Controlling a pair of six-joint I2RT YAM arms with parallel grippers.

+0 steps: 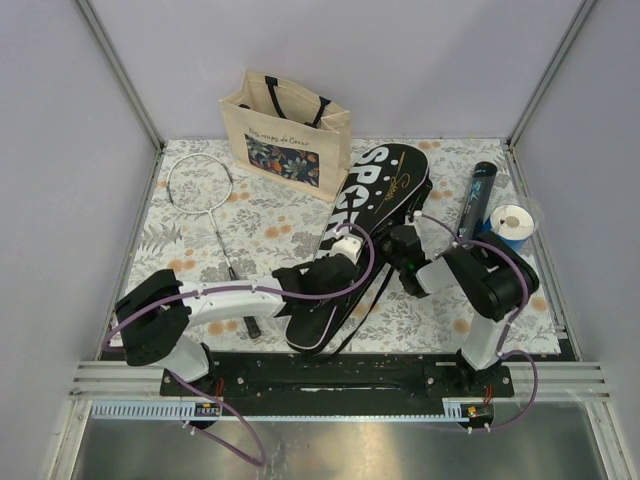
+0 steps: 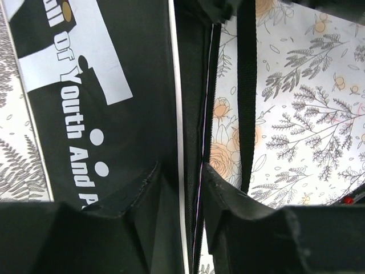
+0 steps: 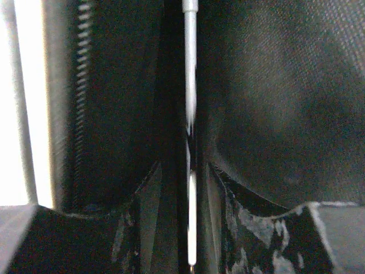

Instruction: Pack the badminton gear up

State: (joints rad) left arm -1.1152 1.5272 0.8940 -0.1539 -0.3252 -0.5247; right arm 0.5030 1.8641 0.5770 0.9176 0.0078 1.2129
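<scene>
Cover (image 1: 372, 205) lay diagonally on table (image 1: 180, 245), lettered side up. L gripper (image 2: 182, 171) sat at cover's edge, jaws apart w/ the zip seam running btwn them, not pinched. R gripper (image 3: 187, 168) also on cover, jaws apart, a thin pale shaft (image 3: 190, 68) btwn them touching neither. One racket (image 1: 200, 185) lay left of cover, tube (image 1: 478, 195) right of it

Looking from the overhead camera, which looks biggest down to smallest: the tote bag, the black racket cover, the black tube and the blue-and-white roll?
1. Black racket cover, clearly the largest.
2. Tote bag.
3. Black tube and blue-and-white roll: too close to rank; the tube is longer, the roll wider.
</scene>
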